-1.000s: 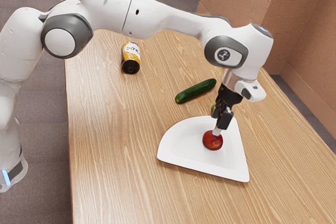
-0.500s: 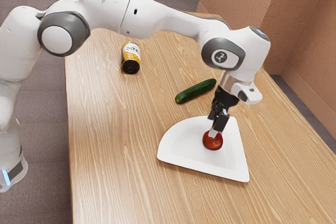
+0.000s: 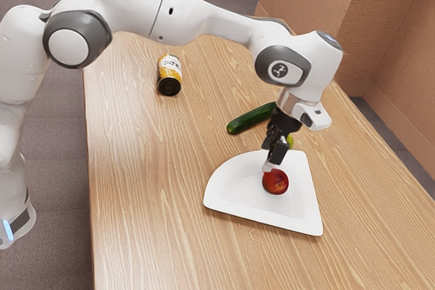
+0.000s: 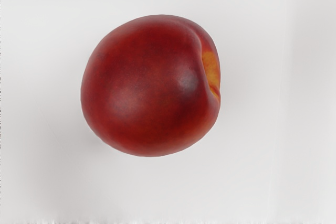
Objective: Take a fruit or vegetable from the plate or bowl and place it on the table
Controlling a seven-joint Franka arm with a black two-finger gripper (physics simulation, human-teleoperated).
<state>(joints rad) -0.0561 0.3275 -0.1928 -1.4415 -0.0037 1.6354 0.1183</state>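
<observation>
Exterior view: the red fruit lies in the dish, and the grasp must be centered

The red fruit (image 3: 275,182) rests in the white dish (image 3: 262,221), on the wooden counter (image 3: 146,202). The arm (image 3: 204,20) reaches over the dish, and the fingers (image 3: 269,166) are very near the fruit's upper part. If they are spread or pressed together, I cannot tell; I also cannot tell if they touch it.

The step in hand, I judge, is to take hold of this fruit. It would be good to center above it, open wide enough for both round sides, and go down straight. The grip should be at the widest part or a little lower, because a pinch high on the curve could slip and make the fruit roll. The pressure should be firm but gentle, and the lift high enough to pass the rim.

The fruit is nearly round, with smooth dark red skin, a soft shine, one crease and a small orange patch. The dish looks smooth, with a curved side and straighter sides meeting at corners. The counter has pale, flowing grain. Behind the dish lies a long, dark green cucumber (image 3: 249,119).
</observation>
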